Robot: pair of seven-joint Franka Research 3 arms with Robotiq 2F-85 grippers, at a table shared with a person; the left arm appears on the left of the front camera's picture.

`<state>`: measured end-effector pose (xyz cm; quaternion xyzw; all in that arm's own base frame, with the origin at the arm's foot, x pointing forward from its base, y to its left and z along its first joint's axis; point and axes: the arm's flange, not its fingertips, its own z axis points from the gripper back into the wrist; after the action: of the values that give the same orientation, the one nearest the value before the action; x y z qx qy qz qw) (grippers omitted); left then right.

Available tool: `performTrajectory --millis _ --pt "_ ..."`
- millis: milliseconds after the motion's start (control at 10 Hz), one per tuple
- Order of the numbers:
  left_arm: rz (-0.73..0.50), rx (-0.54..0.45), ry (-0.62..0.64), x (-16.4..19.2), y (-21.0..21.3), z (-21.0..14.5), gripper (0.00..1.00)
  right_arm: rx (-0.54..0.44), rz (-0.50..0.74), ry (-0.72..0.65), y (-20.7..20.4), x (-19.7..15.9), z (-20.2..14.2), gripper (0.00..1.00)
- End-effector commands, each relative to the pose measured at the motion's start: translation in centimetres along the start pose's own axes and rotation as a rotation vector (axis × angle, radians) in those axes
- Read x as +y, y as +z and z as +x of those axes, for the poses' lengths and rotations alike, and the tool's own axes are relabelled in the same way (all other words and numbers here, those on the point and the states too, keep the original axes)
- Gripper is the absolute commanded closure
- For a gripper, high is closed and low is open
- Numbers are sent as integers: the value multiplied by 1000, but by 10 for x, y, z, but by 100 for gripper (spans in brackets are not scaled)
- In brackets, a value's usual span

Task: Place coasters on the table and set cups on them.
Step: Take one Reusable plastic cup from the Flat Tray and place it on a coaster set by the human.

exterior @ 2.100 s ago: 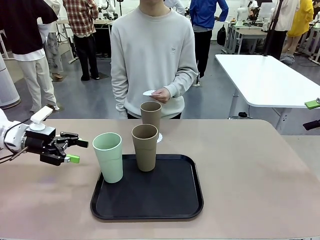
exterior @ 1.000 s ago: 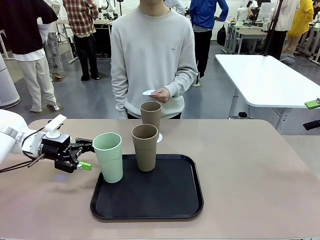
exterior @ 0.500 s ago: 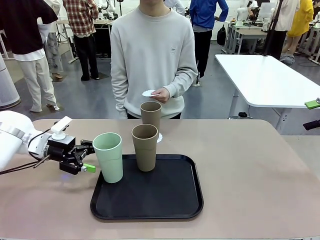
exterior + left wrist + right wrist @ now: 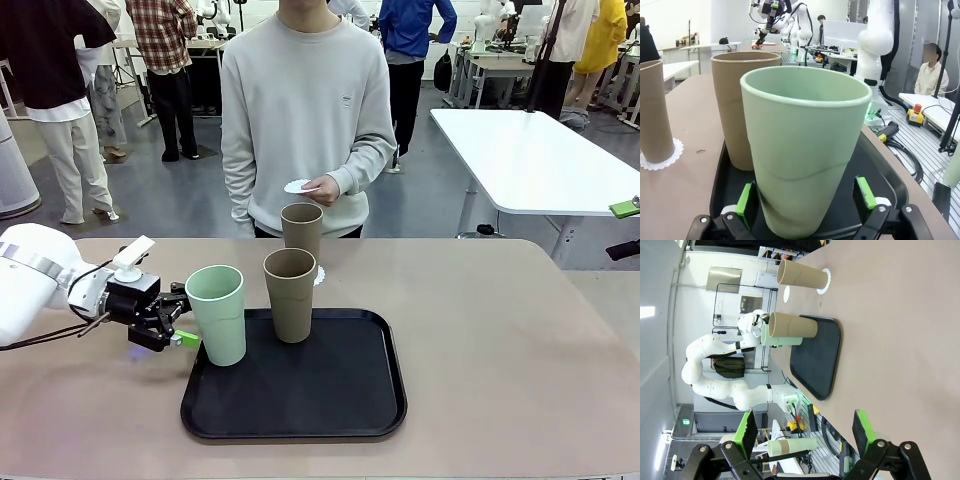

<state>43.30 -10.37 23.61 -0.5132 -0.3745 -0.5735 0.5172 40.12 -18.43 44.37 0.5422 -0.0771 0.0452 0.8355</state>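
Observation:
A pale mint cup (image 4: 217,315) stands at the left edge of the black tray (image 4: 330,400). My left gripper (image 4: 186,320) is open, and its green pads (image 4: 745,197) flank the lower part of the mint cup (image 4: 805,150) with a slight gap on each side. One brown cup (image 4: 290,295) stands on the tray just behind. Another brown cup (image 4: 302,232) sits on a lacy white coaster (image 4: 319,275) on the table (image 4: 500,340). The person holds a further coaster (image 4: 297,186) in one hand. My right gripper (image 4: 805,432) is open and empty, high off the table's right side.
The person stands at the table's far edge, right behind the cups. A white table (image 4: 530,160) lies to the back right. Bare tabletop stretches to the right of the tray and in front of it. The left arm (image 4: 715,375) shows beyond the tray.
My left gripper has moved right and down through the air until its open fingers stand either side of the mint cup. Cups, tray and the person's hand have not moved.

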Motion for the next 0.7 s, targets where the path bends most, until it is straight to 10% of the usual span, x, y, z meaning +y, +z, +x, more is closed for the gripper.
performTrajectory --millis 0,600 --pt "-7 -30 -5 10 -12 0 0 -8 1 8 -1 0 1 0" --pt "-43 -54 -18 18 -32 -1 0 -8 1 8 -1 0 1 0"
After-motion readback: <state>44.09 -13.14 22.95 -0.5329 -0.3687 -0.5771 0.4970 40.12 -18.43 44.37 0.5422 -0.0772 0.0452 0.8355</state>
